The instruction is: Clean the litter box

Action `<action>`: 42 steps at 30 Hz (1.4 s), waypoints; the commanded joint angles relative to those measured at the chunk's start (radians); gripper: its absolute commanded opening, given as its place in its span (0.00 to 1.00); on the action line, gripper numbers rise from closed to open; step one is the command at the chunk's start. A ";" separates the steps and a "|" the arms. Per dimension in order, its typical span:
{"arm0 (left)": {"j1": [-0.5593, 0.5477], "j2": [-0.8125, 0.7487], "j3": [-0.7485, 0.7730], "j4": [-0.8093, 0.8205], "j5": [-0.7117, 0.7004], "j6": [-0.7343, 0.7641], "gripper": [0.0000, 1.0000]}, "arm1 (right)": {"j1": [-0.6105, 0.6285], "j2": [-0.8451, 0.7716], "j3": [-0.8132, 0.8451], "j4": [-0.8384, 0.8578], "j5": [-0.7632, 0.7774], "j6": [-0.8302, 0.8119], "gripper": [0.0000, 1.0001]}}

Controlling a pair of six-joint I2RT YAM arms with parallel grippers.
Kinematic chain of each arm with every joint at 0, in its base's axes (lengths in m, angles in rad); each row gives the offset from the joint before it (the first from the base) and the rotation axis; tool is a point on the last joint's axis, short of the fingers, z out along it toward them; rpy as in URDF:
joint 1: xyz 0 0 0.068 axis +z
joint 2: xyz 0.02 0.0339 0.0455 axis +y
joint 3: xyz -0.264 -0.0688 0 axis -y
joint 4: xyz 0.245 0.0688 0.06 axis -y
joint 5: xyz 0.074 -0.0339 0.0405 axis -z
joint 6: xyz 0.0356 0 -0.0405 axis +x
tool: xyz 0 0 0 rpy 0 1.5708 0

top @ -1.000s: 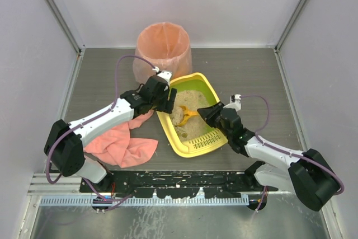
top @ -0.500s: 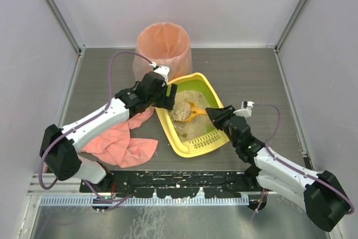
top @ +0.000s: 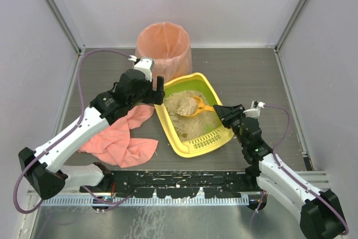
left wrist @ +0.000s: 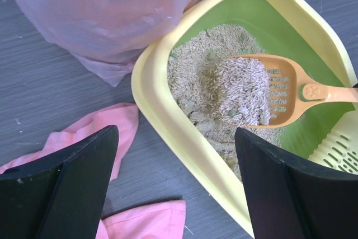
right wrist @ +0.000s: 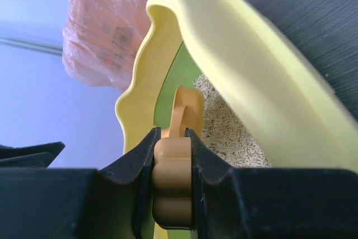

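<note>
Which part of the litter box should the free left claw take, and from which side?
Likely the left long rim of the litter box, from above, one finger inside, one outside: that lip is thin, raised and in line with the open left claw. The right claw holds the scoop opposite.

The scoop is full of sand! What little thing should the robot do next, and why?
Probably lift the scoop a little higher, keeping it level. The right arm's jaws are shut on its handle, it is heaped with litter, and it sits over the litter inside the litter box. The bin stands just behind the box, so the load likely has to clear the yellow rim first.
</note>
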 commanded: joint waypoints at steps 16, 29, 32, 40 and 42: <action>0.018 -0.187 -0.017 -0.087 -0.096 0.082 0.87 | -0.415 0.094 -0.062 0.382 -0.648 0.123 0.01; 0.020 -0.285 -0.067 -0.031 -0.143 0.127 0.92 | -0.492 0.083 -0.072 0.386 -0.725 0.129 0.01; 0.020 -0.272 -0.059 -0.041 -0.136 0.125 0.92 | -0.558 0.076 -0.122 0.422 -0.705 0.201 0.01; 0.021 -0.279 -0.066 -0.040 -0.143 0.123 0.94 | -0.566 0.126 -0.088 0.498 -0.801 0.190 0.01; 0.020 -0.278 -0.063 -0.044 -0.141 0.123 0.94 | -0.628 0.097 -0.118 0.477 -0.774 0.228 0.00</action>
